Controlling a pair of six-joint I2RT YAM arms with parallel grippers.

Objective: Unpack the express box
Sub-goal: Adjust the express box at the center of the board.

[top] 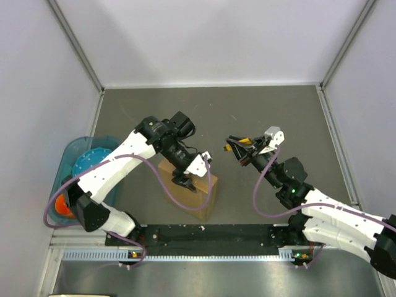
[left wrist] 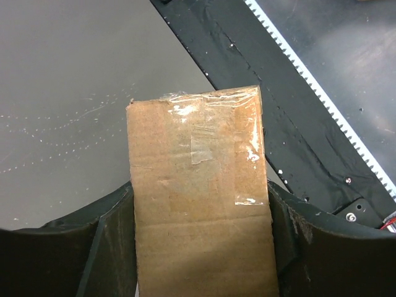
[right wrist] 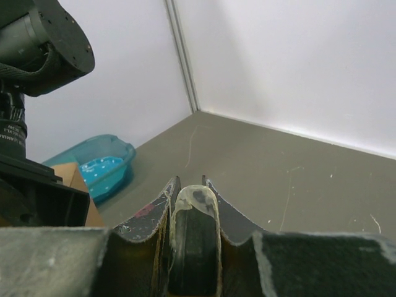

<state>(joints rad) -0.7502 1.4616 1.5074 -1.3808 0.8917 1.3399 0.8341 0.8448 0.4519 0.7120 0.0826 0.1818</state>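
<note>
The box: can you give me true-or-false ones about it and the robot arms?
1. The express box has clear tape on its end. True.
2. The left end effector has one finger on each side of the box. True.
3. The right end effector holds nothing. False: it is shut on a yellow and black utility knife.
4. The blue bin sits beside the right arm. False: it is at the table's left edge, beside the left arm.
5. The knife is touching the box. False: it is held up in the air, away from the box.
</note>
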